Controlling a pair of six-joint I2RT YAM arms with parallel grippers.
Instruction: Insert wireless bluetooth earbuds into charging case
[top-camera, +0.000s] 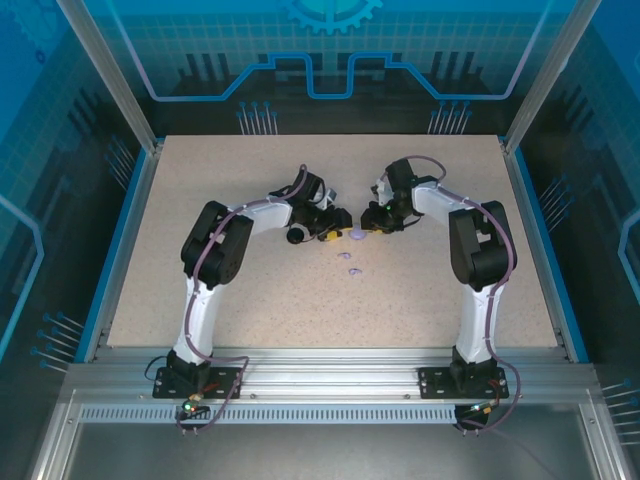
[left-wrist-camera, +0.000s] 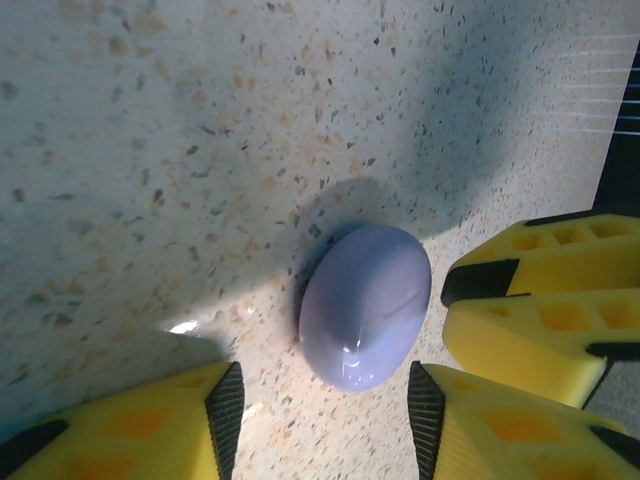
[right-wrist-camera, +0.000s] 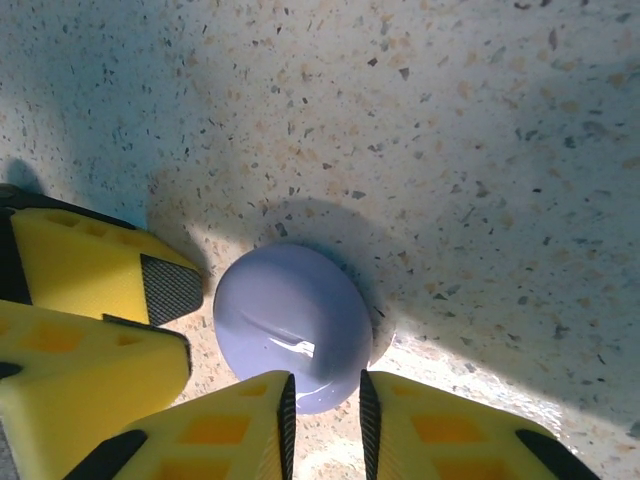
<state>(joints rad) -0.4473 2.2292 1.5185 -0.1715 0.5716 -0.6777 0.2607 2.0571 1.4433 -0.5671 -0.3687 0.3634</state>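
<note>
Yellow jaws of both arms crowd one lavender charging case (left-wrist-camera: 365, 305), which appears shut.

Right jaws are narrowed to a slim gap at the case's rim; whether they actually pinch it cannot be told. Left jaws stand part open, straddling the opposite end without clear contact. Two lavender earbuds (top-camera: 343, 256) lie loose on the speckled surface (top-camera: 250, 310) near the case, not inside it. The glossy domed shell could squirt from so shallow a pinch, or the crowded jaws could collide, skidding the case into the earbuds.
</note>
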